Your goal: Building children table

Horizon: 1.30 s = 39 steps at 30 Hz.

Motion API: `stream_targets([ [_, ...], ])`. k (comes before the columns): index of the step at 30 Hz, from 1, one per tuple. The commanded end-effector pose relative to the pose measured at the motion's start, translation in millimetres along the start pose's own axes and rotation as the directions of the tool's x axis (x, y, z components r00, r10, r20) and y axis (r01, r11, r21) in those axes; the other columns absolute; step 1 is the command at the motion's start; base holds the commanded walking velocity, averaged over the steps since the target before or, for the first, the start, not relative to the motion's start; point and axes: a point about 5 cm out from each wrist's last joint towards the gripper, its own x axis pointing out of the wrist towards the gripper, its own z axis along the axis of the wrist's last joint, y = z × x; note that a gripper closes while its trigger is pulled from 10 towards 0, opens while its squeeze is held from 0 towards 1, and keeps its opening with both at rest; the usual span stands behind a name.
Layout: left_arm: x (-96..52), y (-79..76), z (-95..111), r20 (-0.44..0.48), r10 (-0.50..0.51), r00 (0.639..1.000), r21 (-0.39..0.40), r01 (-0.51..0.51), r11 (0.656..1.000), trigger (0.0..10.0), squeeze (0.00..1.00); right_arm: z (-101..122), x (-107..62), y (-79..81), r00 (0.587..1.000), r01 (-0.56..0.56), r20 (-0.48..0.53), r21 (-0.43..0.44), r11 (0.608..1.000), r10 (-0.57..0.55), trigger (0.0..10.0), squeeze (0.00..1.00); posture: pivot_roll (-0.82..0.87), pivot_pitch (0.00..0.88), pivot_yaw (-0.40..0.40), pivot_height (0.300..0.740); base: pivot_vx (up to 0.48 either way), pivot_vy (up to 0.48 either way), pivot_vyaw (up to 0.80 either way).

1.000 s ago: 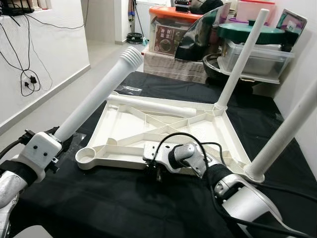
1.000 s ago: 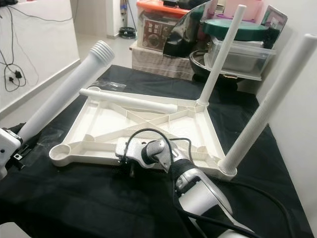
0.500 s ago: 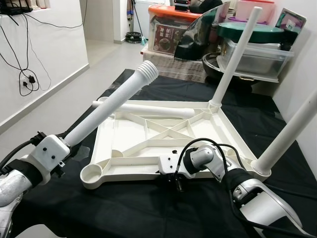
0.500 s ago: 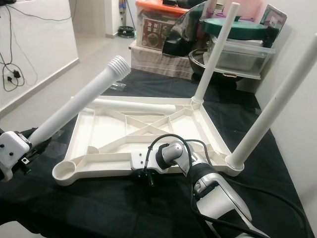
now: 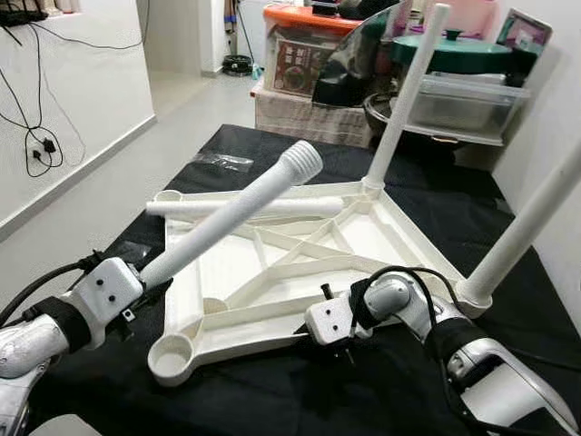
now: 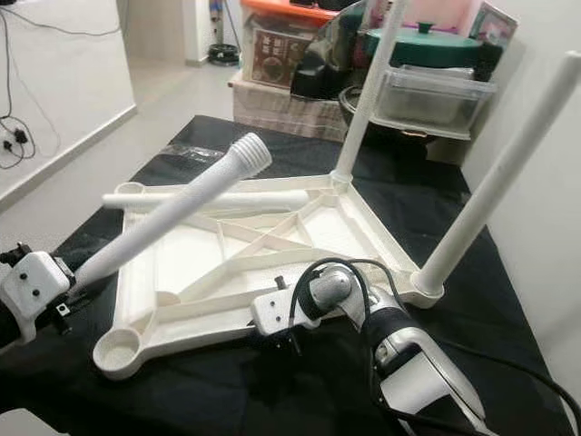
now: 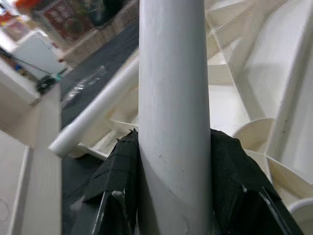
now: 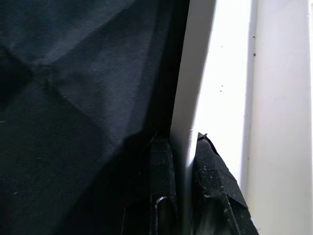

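A white table top (image 5: 227,263) lies upside down on the black cloth. Two white legs stand upright in its far corner (image 5: 404,100) and right corner (image 5: 526,227). A third leg (image 5: 182,207) lies loose across the far-left edge. My left gripper (image 5: 141,277) is shut on the fourth leg (image 5: 231,213), which slants up over the top with its threaded end to the right. The black pads (image 7: 117,176) clamp that leg (image 7: 173,98). My right gripper (image 5: 338,343) is shut on the top's near rim (image 8: 195,98). The near-left socket (image 5: 172,357) is empty.
Storage boxes, an orange-lidded bin (image 5: 304,54) and a green-lidded pot (image 5: 454,50) crowd the back edge. A clear plastic bag (image 5: 222,162) lies on the cloth at the far left. Bare floor (image 5: 109,182) and a white wall with cables are to the left.
The table top has turned on the cloth with my right gripper on its rim, its near-left socket coming closer. The held leg's threaded end has swung right and lower over the top.
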Motion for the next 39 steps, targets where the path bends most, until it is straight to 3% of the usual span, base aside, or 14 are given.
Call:
stream_targets([
  [1, 0.6, 4.6, -4, -0.02, -0.082, 0.996, 0.017, 0.082, 0.996, 10.0, 0.0, 14, 0.2, -1.4, 0.998, -0.054, 0.002, -0.208, 0.977, 0.055, 0.0, 0.0, 0.07, 0.0, -0.08, 0.74, 0.0, 0.0, 0.0],
  [6, 1.4, 11.4, -7, -0.048, -0.149, 0.988, 0.034, 0.151, 0.988, 10.0, 0.0, 16, -0.1, 1.5, 0.996, -0.09, -0.009, -0.258, 0.962, 0.091, 0.0, 0.0, 0.07, 0.0, -0.077, 0.74, 0.0, 0.0, 0.0],
  [10, 7.5, 27.2, -15, -0.126, -0.327, 0.937, 0.044, 0.335, 0.941, 10.0, 0.0, 20, 0.9, 1.1, 0.995, -0.101, -0.01, -0.308, 0.946, 0.102, 0.0, 0.0, 0.06, 0.0, -0.055, 0.74, 0.0, 0.0, 0.0],
  [14, 9.2, 31.4, -19, -0.169, -0.399, 0.901, 0.043, 0.411, 0.911, 10.0, 0.0, 22, 2.1, 0.8, 0.995, -0.094, -0.001, -0.324, 0.941, 0.099, 0.0, 0.0, 0.06, 0.0, -0.046, 0.74, 0.0, 0.0, 0.0],
  [17, 9.2, 31.4, -19, -0.169, -0.399, 0.901, 0.043, 0.411, 0.911, 10.0, 0.0, 22, 2.1, 0.8, 0.995, -0.094, -0.001, -0.324, 0.941, 0.099, 0.0, 0.0, 0.06, 0.0, -0.046, 0.74, 0.0, 0.0, 0.0],
  [27, 24.6, 32.5, -23, -0.187, -0.494, 0.849, -0.019, 0.5, 0.866, 10.0, 0.0, 28, 8.8, 3.4, 0.995, -0.097, -0.004, -0.405, 0.909, 0.104, 0.0, 0.0, 0.05, 0.0, -0.028, 0.74, 0.0, 0.0, 0.0],
  [39, 35.8, 34.8, -28, -0.225, -0.534, 0.815, -0.004, 0.548, 0.837, 10.0, 0.0, 30, 10.7, 7.7, 0.993, -0.111, -0.007, -0.442, 0.89, 0.12, 0.0, 0.0, 0.05, 0.0, -0.016, 0.74, 0.0, 0.0, 0.0],
])
